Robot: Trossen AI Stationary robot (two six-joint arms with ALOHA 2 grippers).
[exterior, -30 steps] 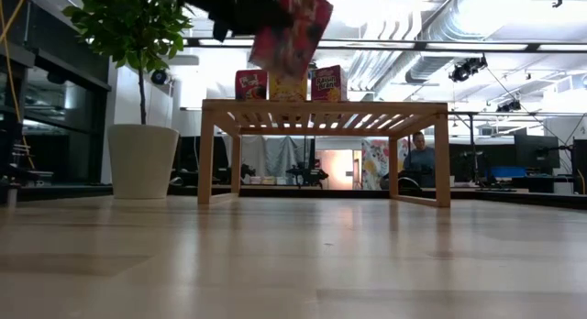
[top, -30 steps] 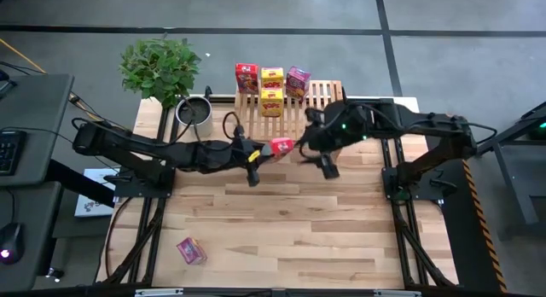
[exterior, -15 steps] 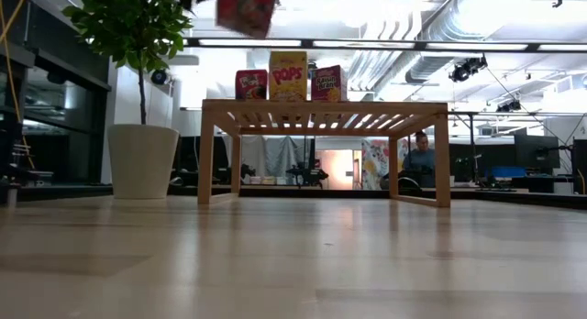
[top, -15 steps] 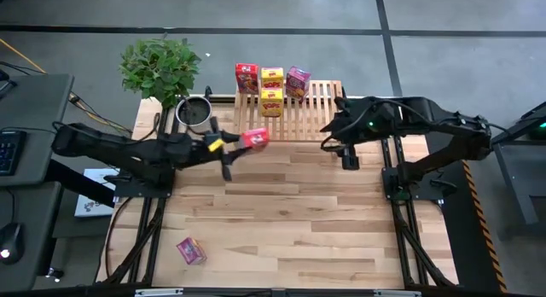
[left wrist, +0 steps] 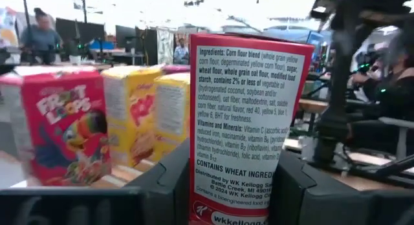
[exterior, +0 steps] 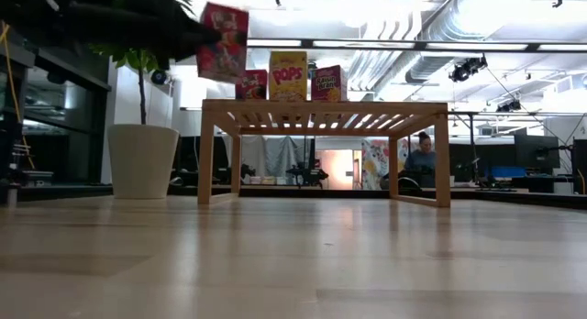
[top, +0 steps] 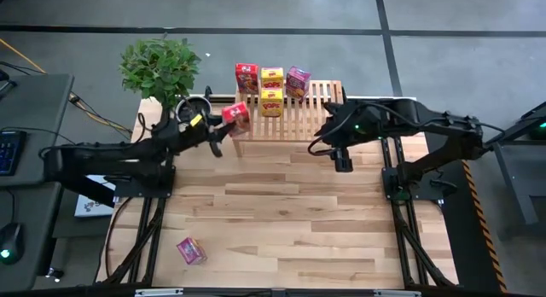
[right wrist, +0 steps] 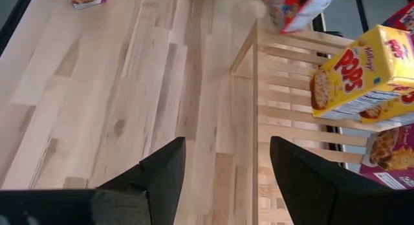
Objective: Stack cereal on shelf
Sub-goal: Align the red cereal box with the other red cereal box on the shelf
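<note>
My left gripper (top: 227, 119) is shut on a red cereal box (top: 236, 114), held in the air beside the shelf's left near corner. The shelf (top: 311, 109) is a low slatted wood rack at the table's far edge. On it stand a red box (top: 246, 77), two yellow boxes (top: 272, 76) (top: 271, 101) and a pink box (top: 297, 81). Another pink box (top: 191, 250) lies on the table near the front left. My right gripper (top: 341, 157) hangs open over the table by the shelf's right near corner, nothing between its fingers (right wrist: 162, 180). My left gripper pinches the red box's lower end (left wrist: 242, 202) between its two fingers (left wrist: 173, 183), one on each wide face; the narrow ingredients panel faces the wrist. The fingers reach in about level from the table's left. The box (exterior: 223, 42) hangs clear at shelf-top height, nearly upright.
A potted plant (top: 160, 66) with a round pot (top: 194, 112) stands at the far left, close behind the left arm. The shelf's right half (right wrist: 284, 102) has bare slats. People sit in the room beyond the table.
My left gripper has carried the red box from the table's middle toward the left and far edges, to the shelf's left near corner; the box has come from tilted to nearly upright. My right gripper has drawn back a little toward the right.
</note>
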